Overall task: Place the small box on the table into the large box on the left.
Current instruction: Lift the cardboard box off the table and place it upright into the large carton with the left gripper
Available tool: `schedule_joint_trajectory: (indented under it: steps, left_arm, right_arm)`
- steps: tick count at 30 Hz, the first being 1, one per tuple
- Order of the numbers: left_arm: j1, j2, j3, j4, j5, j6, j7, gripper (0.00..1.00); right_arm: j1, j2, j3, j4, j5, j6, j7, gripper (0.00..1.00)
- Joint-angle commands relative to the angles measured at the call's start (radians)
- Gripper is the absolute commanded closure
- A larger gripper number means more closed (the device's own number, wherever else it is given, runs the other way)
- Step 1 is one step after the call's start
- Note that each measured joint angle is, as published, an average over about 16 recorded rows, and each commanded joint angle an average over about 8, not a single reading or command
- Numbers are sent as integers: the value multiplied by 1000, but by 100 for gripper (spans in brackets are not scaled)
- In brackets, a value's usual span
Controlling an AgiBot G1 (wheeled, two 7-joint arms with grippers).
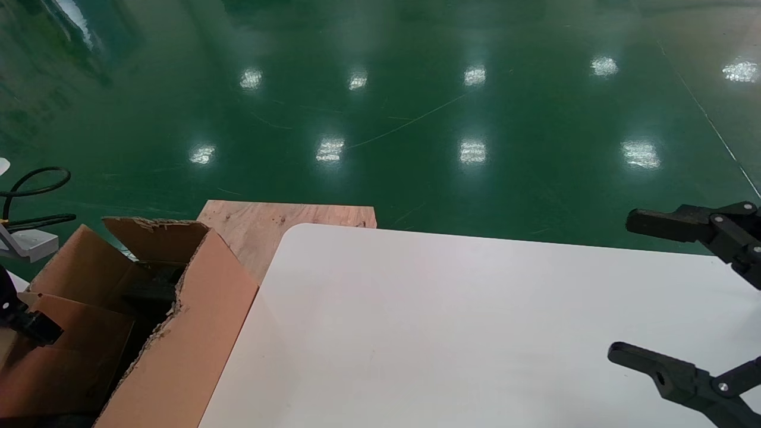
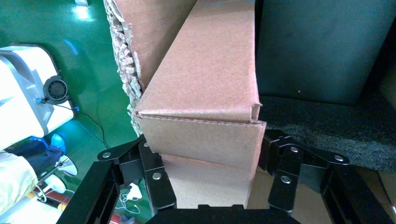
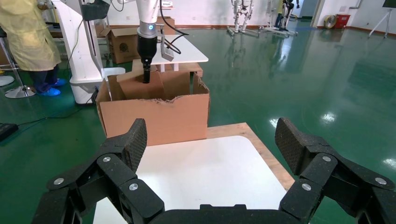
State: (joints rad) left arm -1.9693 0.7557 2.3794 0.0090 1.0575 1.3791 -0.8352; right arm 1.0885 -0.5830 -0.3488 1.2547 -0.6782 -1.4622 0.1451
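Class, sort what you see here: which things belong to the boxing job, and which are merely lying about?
Job: small box, held by the left gripper inside the large box; table.
Lying about: wooden board, green floor, idle right gripper, open over the table.

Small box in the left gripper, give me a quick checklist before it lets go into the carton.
1. Left gripper fingers clamp the small box on both sides: ok.
2. Small box down between the large box walls: ok.
3. Small box resting on the carton floor: cannot tell.
4. Right gripper open over the table, away from the carton: ok.
5. Tabletop holds no second small box: ok.
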Motion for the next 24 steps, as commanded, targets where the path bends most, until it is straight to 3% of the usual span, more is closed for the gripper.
schedule_joint_trajectory:
  steps: [1,24]
  left_arm:
    - [1,-1,0,-1,0,-2,1,0]
    - [0,0,0,0,0,-3,0,0]
  right_arm:
    - [0,0,0,0,0,0,0,0]
    - [0,0,0,0,0,0,0,0]
